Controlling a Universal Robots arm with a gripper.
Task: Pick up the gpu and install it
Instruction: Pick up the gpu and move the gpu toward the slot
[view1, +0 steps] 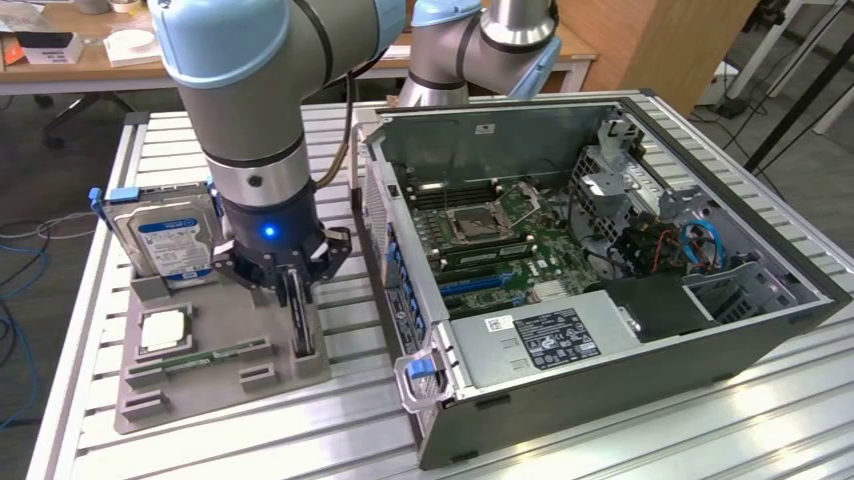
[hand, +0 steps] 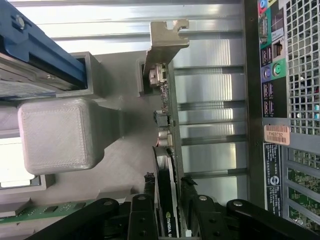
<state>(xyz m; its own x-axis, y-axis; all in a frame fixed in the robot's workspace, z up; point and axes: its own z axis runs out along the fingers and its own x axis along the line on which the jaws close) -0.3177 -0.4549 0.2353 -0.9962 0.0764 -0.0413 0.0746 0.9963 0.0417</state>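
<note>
Your arm (view1: 254, 120) comes straight down over the grey holder tray (view1: 267, 385) on the worktop (view1: 641, 430). Its wrist is vertical and the claw (view1: 291, 285) points down, at the exterior view's left of the open computer case (view1: 787, 300). The hard drive (view1: 167, 240) stands upright in the same tray, on the side of the arm away from the case.

The gpu (view1: 303, 330) stands on its long edge in a slot of that tray, not lying flat. Its long axis runs level with the worktop, alongside the case's port panel (hand: 275, 100). In the wrist view you look along the card (hand: 167, 115), and its silvery bracket (hand: 167, 37) is at the end farthest from the claw (hand: 167, 222).

The claw sits directly over the card and straddles its upper edge, so the card runs up into the middle of the claw. The claw is clamped on the card. The card is seated in the tray.
</note>
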